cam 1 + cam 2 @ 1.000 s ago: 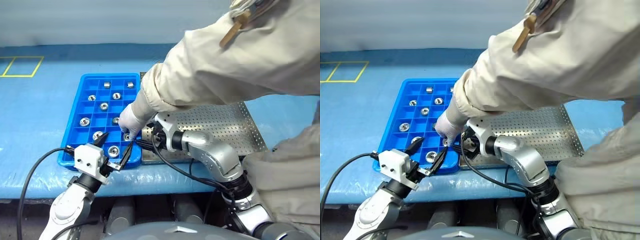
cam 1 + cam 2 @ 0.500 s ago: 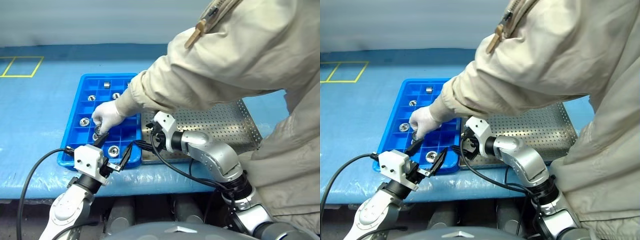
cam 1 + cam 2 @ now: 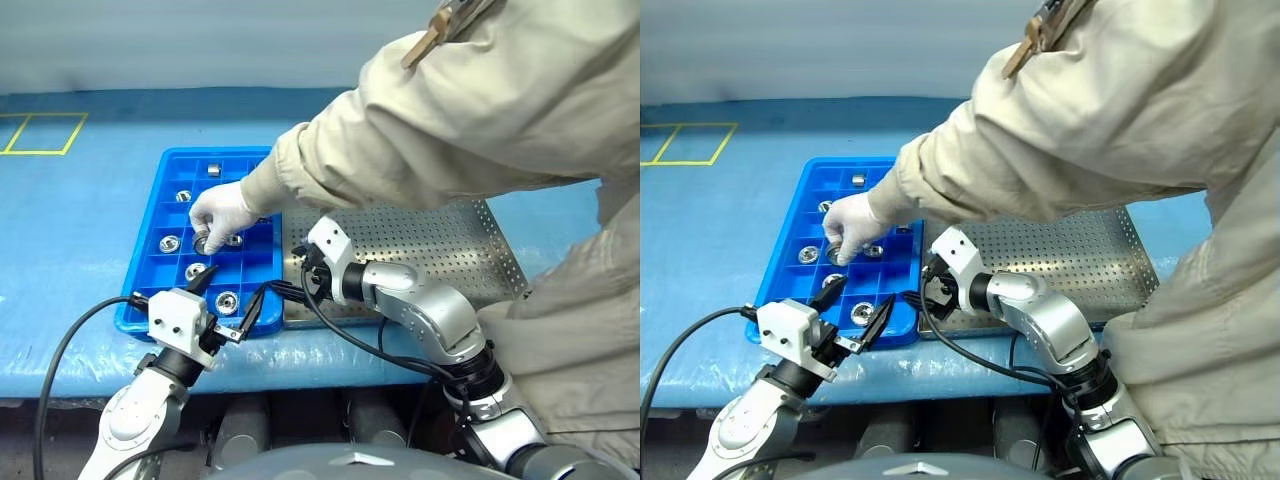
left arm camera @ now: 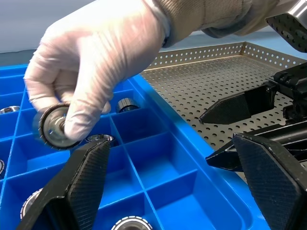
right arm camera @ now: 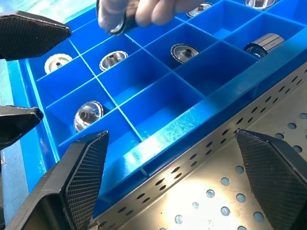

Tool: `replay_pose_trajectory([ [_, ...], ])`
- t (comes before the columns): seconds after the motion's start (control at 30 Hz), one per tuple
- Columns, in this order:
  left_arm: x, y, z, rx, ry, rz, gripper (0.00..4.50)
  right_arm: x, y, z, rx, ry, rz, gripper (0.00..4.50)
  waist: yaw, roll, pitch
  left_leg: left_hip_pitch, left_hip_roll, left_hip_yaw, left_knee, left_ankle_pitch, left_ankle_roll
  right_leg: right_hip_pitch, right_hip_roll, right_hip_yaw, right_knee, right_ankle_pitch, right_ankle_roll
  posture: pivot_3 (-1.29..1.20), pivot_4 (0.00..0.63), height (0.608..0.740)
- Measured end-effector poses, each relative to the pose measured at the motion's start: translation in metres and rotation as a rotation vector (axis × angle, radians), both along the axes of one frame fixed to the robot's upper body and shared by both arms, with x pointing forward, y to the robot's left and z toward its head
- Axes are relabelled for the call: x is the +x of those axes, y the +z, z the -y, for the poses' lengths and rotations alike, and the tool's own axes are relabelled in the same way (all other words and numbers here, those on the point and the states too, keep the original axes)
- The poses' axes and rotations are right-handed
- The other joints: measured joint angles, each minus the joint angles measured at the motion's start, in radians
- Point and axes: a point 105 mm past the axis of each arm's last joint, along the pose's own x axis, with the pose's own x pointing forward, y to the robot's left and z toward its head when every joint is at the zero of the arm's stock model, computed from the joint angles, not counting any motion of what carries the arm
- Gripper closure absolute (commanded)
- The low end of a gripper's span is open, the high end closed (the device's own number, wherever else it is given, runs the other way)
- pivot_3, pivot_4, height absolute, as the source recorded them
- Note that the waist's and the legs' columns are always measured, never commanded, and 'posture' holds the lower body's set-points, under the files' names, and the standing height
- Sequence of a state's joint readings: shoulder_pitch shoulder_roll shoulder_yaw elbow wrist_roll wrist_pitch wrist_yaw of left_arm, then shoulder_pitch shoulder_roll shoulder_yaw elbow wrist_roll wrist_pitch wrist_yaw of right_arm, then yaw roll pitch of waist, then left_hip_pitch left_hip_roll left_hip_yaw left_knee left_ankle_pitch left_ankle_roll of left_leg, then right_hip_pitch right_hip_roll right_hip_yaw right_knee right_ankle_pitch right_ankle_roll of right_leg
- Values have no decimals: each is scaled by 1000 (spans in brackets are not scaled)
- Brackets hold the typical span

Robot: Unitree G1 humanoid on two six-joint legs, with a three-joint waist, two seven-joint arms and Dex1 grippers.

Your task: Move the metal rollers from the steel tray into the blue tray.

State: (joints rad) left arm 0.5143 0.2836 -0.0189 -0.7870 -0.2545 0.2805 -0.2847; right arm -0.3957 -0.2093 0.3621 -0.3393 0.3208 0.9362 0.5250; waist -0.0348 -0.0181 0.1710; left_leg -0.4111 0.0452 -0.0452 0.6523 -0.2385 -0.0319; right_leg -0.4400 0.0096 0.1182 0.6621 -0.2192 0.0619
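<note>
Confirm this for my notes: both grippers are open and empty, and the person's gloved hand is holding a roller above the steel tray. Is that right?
Not quite. The gloved hand holds the roller above the blue tray, not the steel tray; the left eye view and left wrist view show it over the compartments. The rest holds: the left gripper and right gripper are open and empty.

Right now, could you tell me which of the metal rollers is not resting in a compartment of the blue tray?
The metal roller pinched in the person's white-gloved hand, held above the blue tray; the other rollers lie down in their compartments.
</note>
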Motion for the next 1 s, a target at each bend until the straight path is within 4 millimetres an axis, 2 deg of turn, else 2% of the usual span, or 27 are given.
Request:
replay_pose_trajectory([
  [1.0,0,0,0,-1,-4,-2,0,0,3,-3,3,14,15,28,7,0,0,1,0,0,1,0,0,1,0,0,0,0,0,106,150,740],
])
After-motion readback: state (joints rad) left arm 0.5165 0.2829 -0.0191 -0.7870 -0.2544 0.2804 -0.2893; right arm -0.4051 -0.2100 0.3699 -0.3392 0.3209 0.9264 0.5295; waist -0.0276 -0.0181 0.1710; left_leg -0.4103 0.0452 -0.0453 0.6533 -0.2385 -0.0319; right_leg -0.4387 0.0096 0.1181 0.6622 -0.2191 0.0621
